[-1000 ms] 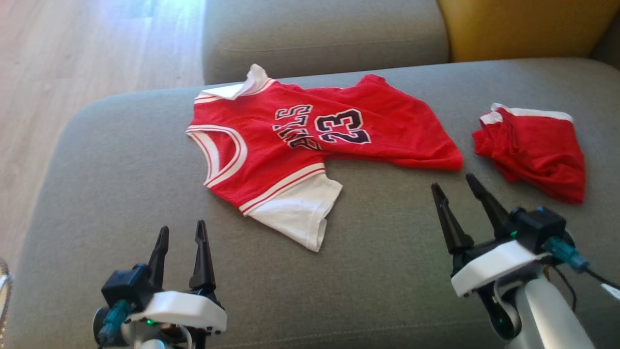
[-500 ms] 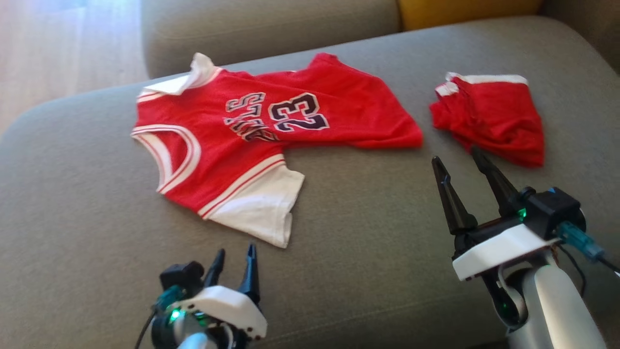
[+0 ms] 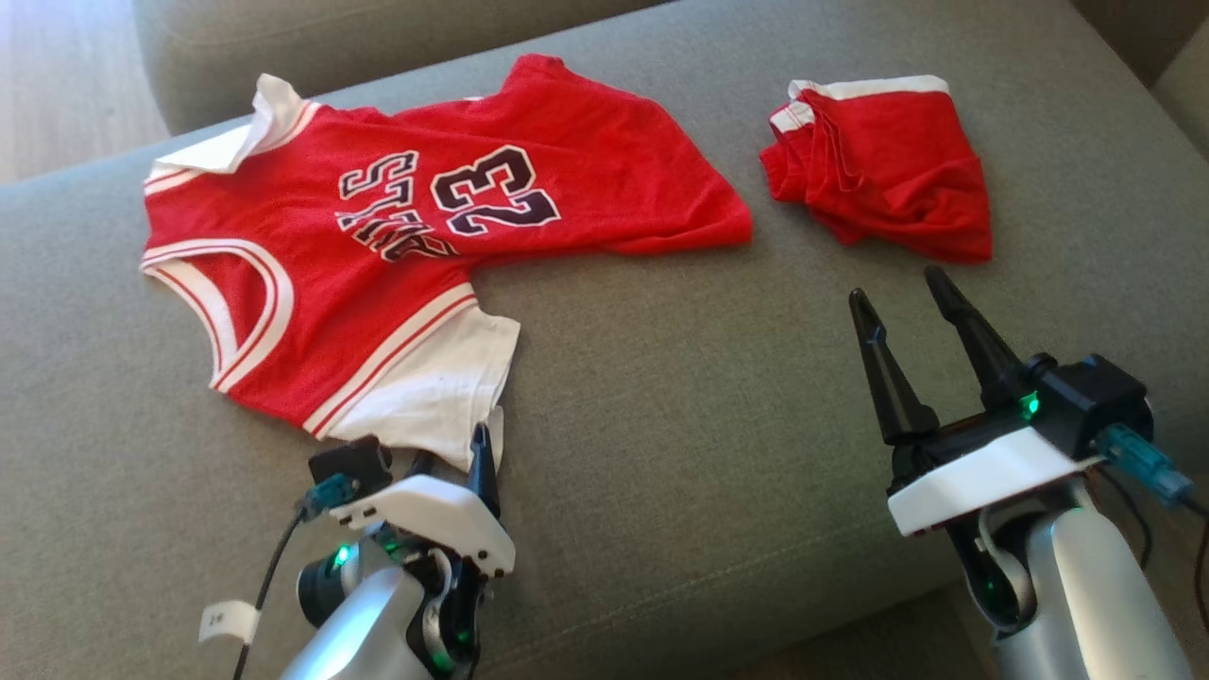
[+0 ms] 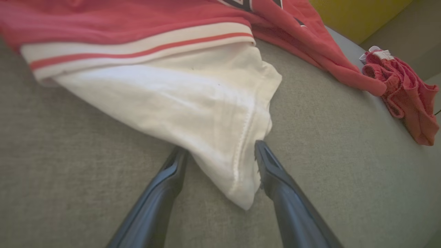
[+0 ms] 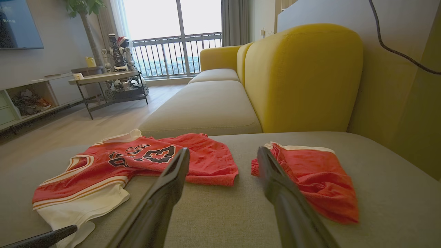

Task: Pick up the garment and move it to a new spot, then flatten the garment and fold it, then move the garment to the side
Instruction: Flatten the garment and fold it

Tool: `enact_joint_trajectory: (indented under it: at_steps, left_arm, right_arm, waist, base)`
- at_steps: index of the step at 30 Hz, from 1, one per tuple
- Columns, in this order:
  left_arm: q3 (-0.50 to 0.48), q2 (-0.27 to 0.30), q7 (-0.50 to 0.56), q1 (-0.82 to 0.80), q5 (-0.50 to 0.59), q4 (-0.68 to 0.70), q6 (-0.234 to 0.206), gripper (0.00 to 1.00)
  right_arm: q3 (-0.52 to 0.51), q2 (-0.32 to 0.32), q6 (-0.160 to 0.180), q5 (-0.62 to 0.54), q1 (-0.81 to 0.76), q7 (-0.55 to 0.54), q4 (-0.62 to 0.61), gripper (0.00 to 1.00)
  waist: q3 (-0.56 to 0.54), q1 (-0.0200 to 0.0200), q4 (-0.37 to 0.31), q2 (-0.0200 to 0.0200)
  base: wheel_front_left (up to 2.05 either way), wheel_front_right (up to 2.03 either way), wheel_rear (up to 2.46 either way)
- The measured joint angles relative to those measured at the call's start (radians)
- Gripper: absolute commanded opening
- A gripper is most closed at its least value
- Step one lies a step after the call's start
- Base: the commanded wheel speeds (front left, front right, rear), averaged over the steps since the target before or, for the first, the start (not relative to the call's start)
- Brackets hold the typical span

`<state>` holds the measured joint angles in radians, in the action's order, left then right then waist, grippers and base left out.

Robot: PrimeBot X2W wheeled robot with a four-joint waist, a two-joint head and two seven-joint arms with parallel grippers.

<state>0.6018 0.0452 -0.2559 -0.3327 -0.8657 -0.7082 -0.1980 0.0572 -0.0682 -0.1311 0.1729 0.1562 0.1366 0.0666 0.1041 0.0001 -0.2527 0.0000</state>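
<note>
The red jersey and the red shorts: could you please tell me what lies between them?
Only bare grey sofa cushion lies between the jersey and the shorts, as the head view shows.

Jersey [image 3: 604, 179], red, chest print:
- Number "23" [image 3: 496, 192]: dark digits, white outline. Sideways in head view.
- Word [image 3: 383, 212] beside number: same dark, white-outlined letters. End letters "LLS" legible; leading letters lost in fabric crease.
- Right wrist view: "23" legible, word too blurred to read.

Tag [image 3: 227, 620], white, on left-arm cable: small mark, too small to read.
</note>
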Motion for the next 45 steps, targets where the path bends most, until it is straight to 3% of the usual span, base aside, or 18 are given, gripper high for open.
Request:
enact_joint_trajectory:
  at_steps: [2, 3, 4, 11, 21, 29, 35, 39, 40, 41, 43, 45]
  left_arm:
    - [0.005, 0.0, 0.0, -0.012, 0.0, -0.009, 0.005, 1.0]
    - [0.01, 0.0, -0.001, -0.015, -0.003, -0.012, 0.007, 0.45]
    - [0.016, 0.0, -0.001, -0.017, -0.005, -0.016, 0.01, 0.0]
    - [-0.037, -0.002, 0.0, -0.005, 0.024, 0.018, 0.013, 0.0]
    - [-0.216, 0.026, 0.0, 0.175, 0.296, 0.243, 0.024, 0.0]
    - [-0.33, 0.082, 0.0, 0.328, 0.44, 0.435, 0.019, 0.0]
    - [-0.343, 0.093, 0.0, 0.377, 0.465, 0.451, 0.023, 0.0]
    - [-0.322, 0.11, 0.015, 0.402, 0.491, 0.391, 0.023, 0.0]
    - [-0.314, 0.109, 0.027, 0.404, 0.492, 0.371, 0.023, 0.06]
    - [-0.303, 0.109, 0.039, 0.405, 0.494, 0.347, 0.024, 0.34]
    - [-0.286, 0.105, 0.053, 0.405, 0.495, 0.307, 0.024, 1.0]
    - [-0.288, 0.097, 0.05, 0.405, 0.495, 0.291, 0.023, 1.0]
  right_arm:
    - [-0.006, 0.0, 0.0, 0.0, 0.001, 0.001, 0.0, 1.0]
    - [-0.008, 0.0, 0.0, 0.0, 0.002, 0.002, 0.001, 1.0]
    - [-0.011, 0.0, 0.0, 0.0, 0.002, 0.003, 0.002, 1.0]
    - [-0.025, 0.0, 0.0, -0.015, 0.002, 0.004, 0.03, 1.0]
    - [-0.073, 0.005, 0.0, -0.04, -0.005, 0.004, 0.091, 1.0]
    - [-0.098, 0.012, 0.0, -0.033, -0.021, 0.003, 0.145, 1.0]
    - [-0.098, 0.015, 0.0, -0.01, -0.035, 0.003, 0.18, 1.0]
    - [-0.093, 0.015, 0.0, -0.004, -0.035, 0.003, 0.2, 1.0]
    - [-0.092, 0.016, 0.0, -0.004, -0.035, 0.003, 0.204, 1.0]
    - [-0.091, 0.016, 0.0, -0.004, -0.035, 0.003, 0.208, 1.0]
    - [-0.09, 0.016, 0.0, -0.004, -0.035, 0.002, 0.215, 1.0]
    - [-0.088, 0.016, 0.0, -0.004, -0.035, 0.001, 0.216, 1.0]
  waist:
    - [0.006, 0.0001, -0.006, 0.0]
    - [0.007, 0.0, -0.007, 0.0]
    - [0.007, 0.0, -0.006, 0.0]
    - [-0.019, 0.0, 0.031, 0.0]
    - [-0.095, -0.0002, 0.124, 0.0]
    - [-0.157, -0.0002, 0.201, 0.0]
    - [-0.182, -0.0002, 0.235, 0.0]
    - [-0.186, -0.0002, 0.247, 0.0]
    - [-0.185, -0.0002, 0.248, 0.0]
    - [-0.184, -0.0002, 0.249, 0.0]
    - [-0.182, -0.0002, 0.25, 0.0]
    - [-0.179, -0.0002, 0.251, 0.0]
  base:
    - [0.0, 0.0, 0.0]
    - [0.0, 0.0, 0.0]
    - [0.0, 0.0, 0.0]
    - [0.0, 0.0, 0.0]
    - [0.0, 0.0, 0.0]
    - [0.0, 0.0, 0.0]
    - [0.0, 0.0, 0.0]
    - [0.0, 0.0, 0.0]
    - [0.0, 0.0, 0.0]
    - [0.0, 0.0, 0.0]
    - [0.0, 0.0, 0.0]
    - [0.0, 0.0, 0.0]
